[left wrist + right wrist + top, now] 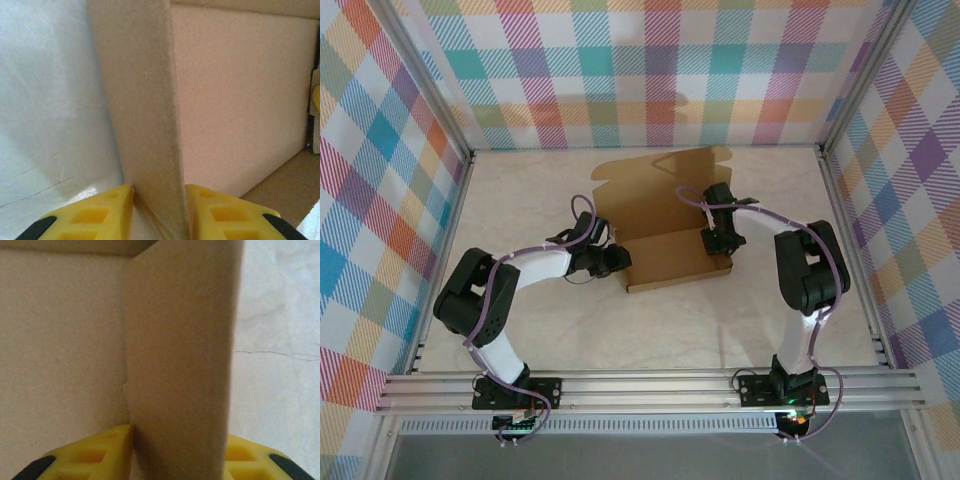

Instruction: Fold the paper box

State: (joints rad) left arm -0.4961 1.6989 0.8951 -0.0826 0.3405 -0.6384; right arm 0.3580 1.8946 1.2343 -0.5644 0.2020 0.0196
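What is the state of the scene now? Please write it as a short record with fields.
surface: pale table
object: paper box, plain brown cardboard, near the middle of the table
box state: partly folded, side walls raised, lid panel still open
left hand: one finger on each side of the box's left wall, closed on it
right hand: one finger on each side of the box's right wall; whether it grips cannot be told
task progress: box not yet closed
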